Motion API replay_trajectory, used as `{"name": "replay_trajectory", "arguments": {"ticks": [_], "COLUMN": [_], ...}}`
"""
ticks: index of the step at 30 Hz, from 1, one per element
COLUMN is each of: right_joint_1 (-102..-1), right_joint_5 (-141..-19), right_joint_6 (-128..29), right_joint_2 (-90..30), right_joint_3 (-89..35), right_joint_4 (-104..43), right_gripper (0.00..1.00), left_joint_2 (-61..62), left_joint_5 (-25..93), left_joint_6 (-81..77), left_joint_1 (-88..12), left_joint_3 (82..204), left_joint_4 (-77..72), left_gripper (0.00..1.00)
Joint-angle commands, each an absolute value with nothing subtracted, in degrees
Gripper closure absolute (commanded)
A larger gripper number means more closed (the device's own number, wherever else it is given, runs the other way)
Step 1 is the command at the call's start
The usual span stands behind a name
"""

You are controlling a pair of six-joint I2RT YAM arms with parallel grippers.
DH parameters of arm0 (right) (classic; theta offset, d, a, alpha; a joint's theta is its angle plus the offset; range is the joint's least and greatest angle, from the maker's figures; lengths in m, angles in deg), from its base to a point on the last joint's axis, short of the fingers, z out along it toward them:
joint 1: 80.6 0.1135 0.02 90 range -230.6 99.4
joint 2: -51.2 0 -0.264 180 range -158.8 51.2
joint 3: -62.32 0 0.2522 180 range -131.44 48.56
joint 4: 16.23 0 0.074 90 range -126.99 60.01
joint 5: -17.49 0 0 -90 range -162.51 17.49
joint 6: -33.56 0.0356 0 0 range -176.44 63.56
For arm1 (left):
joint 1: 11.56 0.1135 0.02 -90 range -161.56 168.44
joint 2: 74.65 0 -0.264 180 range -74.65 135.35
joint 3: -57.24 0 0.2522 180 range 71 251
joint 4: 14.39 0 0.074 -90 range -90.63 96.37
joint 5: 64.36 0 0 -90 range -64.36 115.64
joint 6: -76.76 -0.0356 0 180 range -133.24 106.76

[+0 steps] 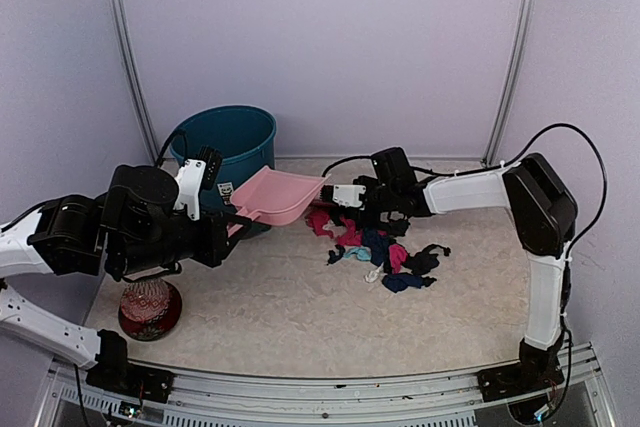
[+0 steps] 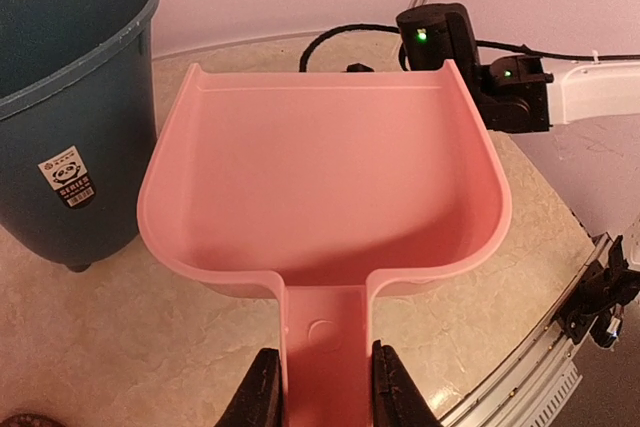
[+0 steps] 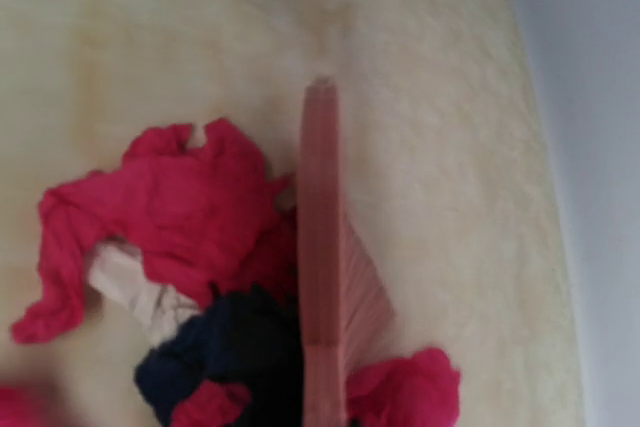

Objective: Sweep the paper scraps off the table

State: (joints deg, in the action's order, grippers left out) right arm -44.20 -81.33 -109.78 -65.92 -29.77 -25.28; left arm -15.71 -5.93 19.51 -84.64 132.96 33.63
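Over the counter (image 1: pixel 300 317), left tool (image 2: pixel 322 387) clamps the dustpan (image 2: pixel 320 187) handle, mouth toward the paper scraps (image 1: pixel 385 247), awaiting the brush (image 3: pixel 322 247) clenched in right tool (image 1: pixel 345 195).

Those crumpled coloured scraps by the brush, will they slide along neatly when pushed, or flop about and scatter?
The paper scraps look thin and crumpled, so probably light and floppy, bunching rather than sliding. They lie loosely tangled, so some may drag along together. Outlying bits could slip past the narrow brush.

High rear view, left wrist facing dustpan (image 2: pixel 320 197), right wrist above paper scraps (image 3: pixel 170 212)
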Motion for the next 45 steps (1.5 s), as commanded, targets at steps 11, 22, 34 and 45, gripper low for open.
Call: {"name": "replay_trajectory", "arguments": {"ticks": [11,22,34,45], "right_joint_1": [-38.01,-37.71,-40.08,-40.61], "right_joint_5": [-80.83,-56.76,-51.16,-48.67], "right_joint_6": [-101.86,-95.38,-81.71,-78.36], "right_joint_2": [-37.78,-24.19,-31.98,-38.91], "right_joint_3": [-3.17,0.66,-1.73,-8.33], "right_joint_4": [-24.54,-17.74,-18.43,-26.81], "right_gripper": [1.0,1.0,1.0,1.0], "left_joint_2": [-14.19,-10.67,-8.84,-2.5], "left_joint_5": [-7.13,-4.52,-0.93,-6.62], "left_joint_6": [18.0,16.79,19.61,22.79], "left_joint_1": [-84.75,-84.6,-87.93,-94.7], "left_joint_3": [130.7,128.69,118.78,113.42], "left_joint_4": [29.7,28.79,27.97,25.76], "left_gripper": [1.0,1.0,1.0,1.0]}}
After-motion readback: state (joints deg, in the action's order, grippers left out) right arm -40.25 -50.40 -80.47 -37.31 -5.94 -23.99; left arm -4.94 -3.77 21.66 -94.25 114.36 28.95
